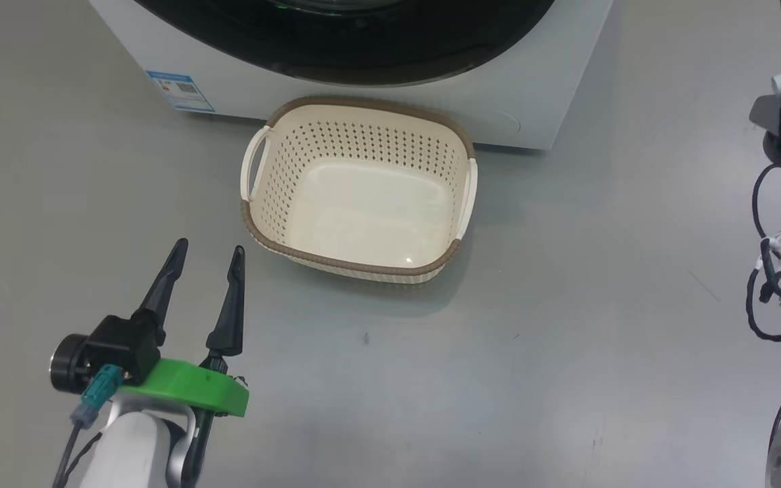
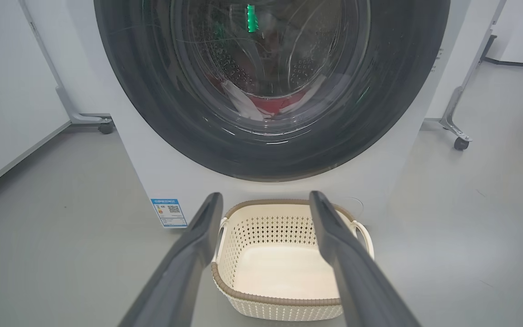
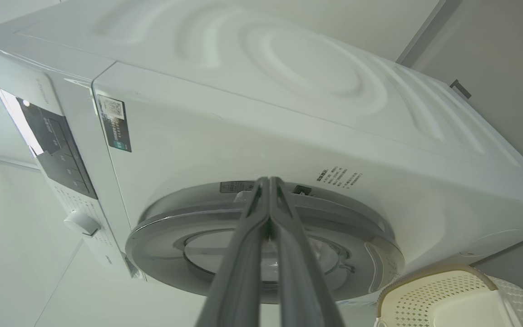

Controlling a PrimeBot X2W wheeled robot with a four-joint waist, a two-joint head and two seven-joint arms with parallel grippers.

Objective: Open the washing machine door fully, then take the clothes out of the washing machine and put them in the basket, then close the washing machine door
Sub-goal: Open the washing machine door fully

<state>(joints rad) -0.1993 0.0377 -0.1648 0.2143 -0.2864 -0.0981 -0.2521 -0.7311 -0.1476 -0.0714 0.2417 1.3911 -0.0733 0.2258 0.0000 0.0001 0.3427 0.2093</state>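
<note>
The washing machine [image 2: 161,172] stands ahead with its black-rimmed round door [image 2: 152,113] shut against its front. Red and white clothes [image 2: 266,102] show through the glass, low in the drum. The cream basket [image 1: 356,268] sits empty on the floor just in front of the machine. My left gripper [image 1: 209,249] hangs open to the basket's near left, fingers pointing toward the machine, nothing between them. In the right wrist view my right gripper [image 3: 268,180] is shut and empty, its tips lined up with the door [image 3: 161,231] rim; contact cannot be told.
Grey floor spreads around the basket [image 2: 270,299]. Wheeled frame legs stand beside the machine, one caster [image 2: 106,128] on the left and another caster [image 2: 459,143] on the right. My right arm with loose black cables [image 1: 770,285] fills the head view's right edge.
</note>
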